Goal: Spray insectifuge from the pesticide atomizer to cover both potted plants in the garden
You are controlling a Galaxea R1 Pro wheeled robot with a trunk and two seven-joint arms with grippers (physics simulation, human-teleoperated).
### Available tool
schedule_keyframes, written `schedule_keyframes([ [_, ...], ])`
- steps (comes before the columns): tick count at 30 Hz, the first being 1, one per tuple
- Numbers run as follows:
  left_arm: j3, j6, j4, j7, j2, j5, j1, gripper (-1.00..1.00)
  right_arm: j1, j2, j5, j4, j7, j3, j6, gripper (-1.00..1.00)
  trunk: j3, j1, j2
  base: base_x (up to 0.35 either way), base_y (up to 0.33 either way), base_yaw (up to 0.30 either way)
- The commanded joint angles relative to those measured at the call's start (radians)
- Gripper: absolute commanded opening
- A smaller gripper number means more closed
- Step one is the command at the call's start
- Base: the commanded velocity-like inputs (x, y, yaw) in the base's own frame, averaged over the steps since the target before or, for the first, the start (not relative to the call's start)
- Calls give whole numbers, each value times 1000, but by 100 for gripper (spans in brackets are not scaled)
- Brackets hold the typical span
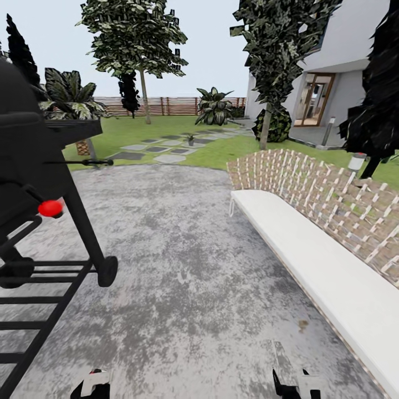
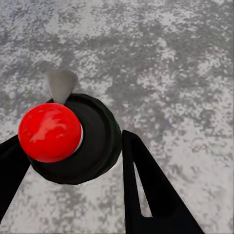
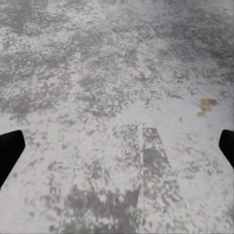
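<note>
One potted plant, spiky leaves in its small pot, stands far ahead among the stepping stones of the lawn, while the right gripper hangs with fingers apart over the grey patio, and the left gripper holds the black atomizer with a red cap.

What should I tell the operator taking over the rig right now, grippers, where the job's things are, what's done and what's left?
Left gripper: closed, holding the red-topped black atomizer over the paving.
Right gripper: open and empty, above bare patio.
Position: robot stands on the grey paved patio, black grill to its left, white bench to its right.
Job's things: one small potted plant sits far ahead among the stepping stones on the lawn. Atomizer is in the left gripper.
Done: atomizer picked up.
Left: drive onto the lawn, spray both plants.
</note>
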Motion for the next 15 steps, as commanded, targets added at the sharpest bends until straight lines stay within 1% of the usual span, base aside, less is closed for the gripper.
schedule_keyframes([
  [1,2,-3,1,0,0,0,-1,-100,-1,0,0,1,0,-1,-3,100,-1,0,0,340,0,0],
  [15,2,-3,1,1,0,0,0,-100,0,0,0,1,0,-2,-3,100,-1,0,0,340,0,0],
])
